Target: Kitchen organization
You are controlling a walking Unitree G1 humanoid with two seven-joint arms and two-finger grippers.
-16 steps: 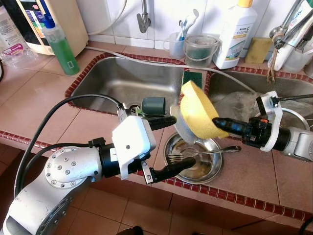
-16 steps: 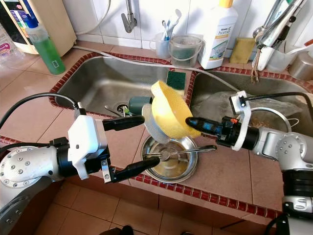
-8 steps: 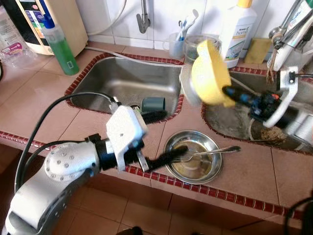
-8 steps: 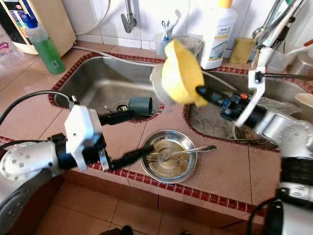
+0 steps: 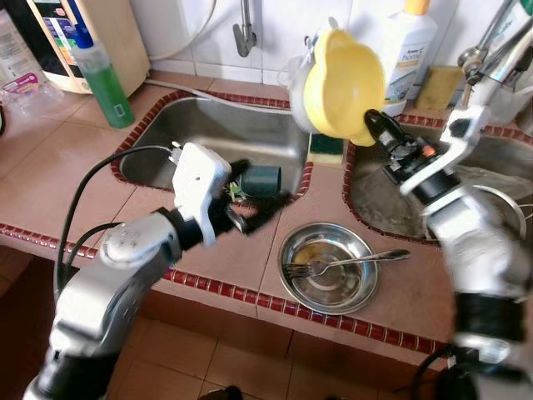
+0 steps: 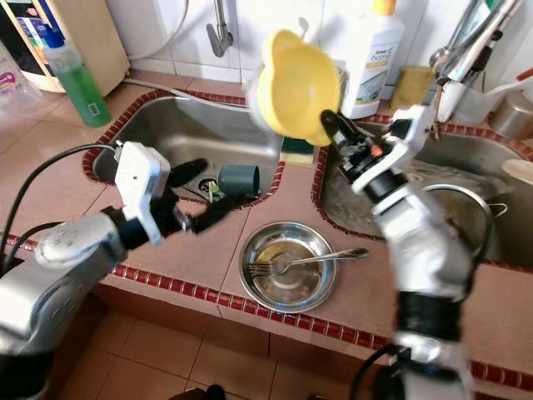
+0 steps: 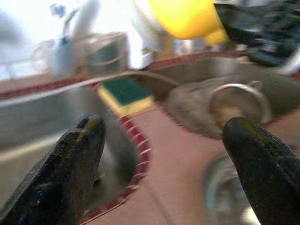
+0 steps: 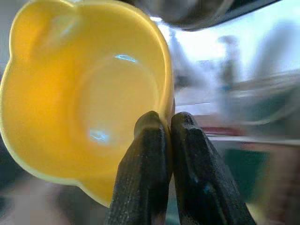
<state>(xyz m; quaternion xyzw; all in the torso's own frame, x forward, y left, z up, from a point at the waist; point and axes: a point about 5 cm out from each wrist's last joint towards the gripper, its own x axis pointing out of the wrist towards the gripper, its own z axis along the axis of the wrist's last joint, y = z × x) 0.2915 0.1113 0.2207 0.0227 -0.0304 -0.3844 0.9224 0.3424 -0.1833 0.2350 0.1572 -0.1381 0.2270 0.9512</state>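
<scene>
Right gripper: two black fingers pinched tight on the rim of a yellow bowl, one pad inside the rim, one outside. Bowl held high, tipped on edge with its hollow facing the camera, up over the divider between the two sink basins and in front of the white detergent bottle. A pale second dish appears to sit against the bowl's back; blurred, cannot tell more.

Left gripper: fingers spread wide, nothing between them. It hovers over the front edge of the left sink basin, just beside a dark green cup lying on its side in that basin.

On the tiled counter in front of the sinks: a steel bowl with a fork resting across it, handle over the rim toward the right.

On the divider: a green-and-yellow sponge. Right basin holds a metal pot.

Back left: a green soap bottle standing upright. Against the wall tiles: a clear container and a cup with toothbrushes, partly hidden by the bowl.
</scene>
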